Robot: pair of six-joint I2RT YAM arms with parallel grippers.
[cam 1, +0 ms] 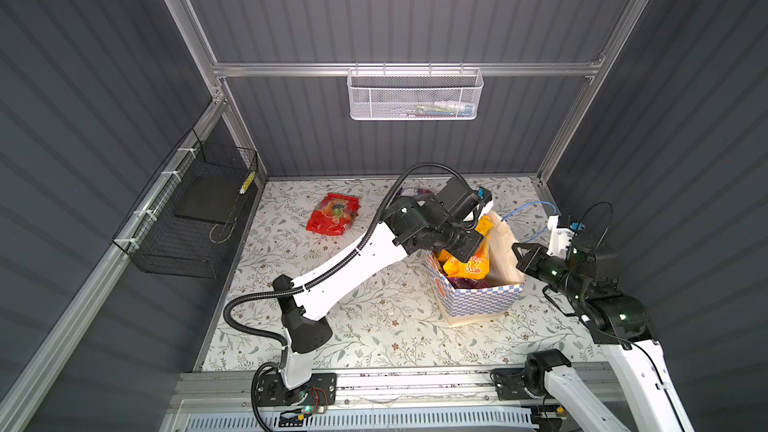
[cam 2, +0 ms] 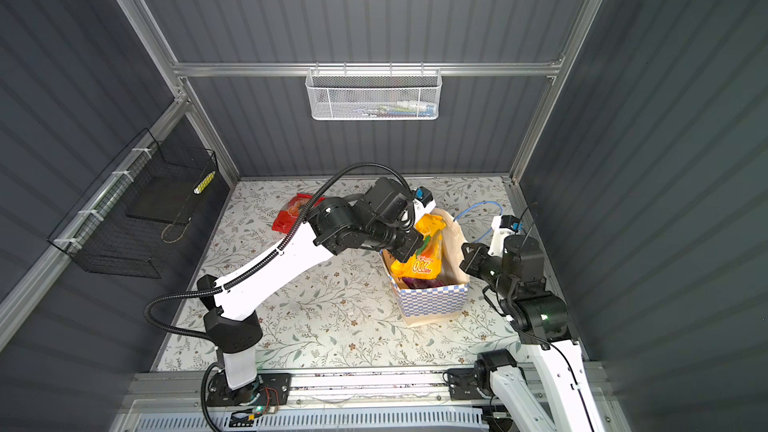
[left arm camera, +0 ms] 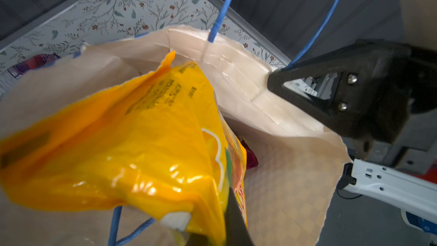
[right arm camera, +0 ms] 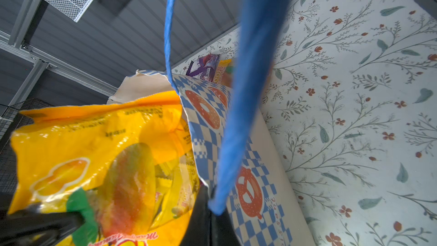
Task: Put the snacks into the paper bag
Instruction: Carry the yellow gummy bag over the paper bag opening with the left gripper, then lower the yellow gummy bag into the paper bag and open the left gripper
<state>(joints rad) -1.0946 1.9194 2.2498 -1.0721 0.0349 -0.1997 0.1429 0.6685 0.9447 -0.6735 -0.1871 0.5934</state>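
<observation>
Mid-drop here. My left gripper (cam 1: 465, 249) is clamped tight on a yellow packet (left arm camera: 142, 150), which hangs half inside the mouth of the paper bag (cam 1: 482, 301). The right gripper (cam 1: 517, 251) is pinched shut on the bag's rim, right by the blue handle (right arm camera: 250, 79), keeping the mouth open.

Next move, I reckon: lower a touch, let go, then lift straight out without snagging the rim.

Outside the bag I count three:
- a red packet (cam 1: 332, 214), well apart from the bag on the left arm's side
- a purple packet (right arm camera: 203, 67) just behind the bag
- a yellowish packet (right arm camera: 223, 72) next to it, also just behind the bag

Inside the bag there's at least a second purple packet (cam 2: 419, 283); the rest is hidden. One bag.
</observation>
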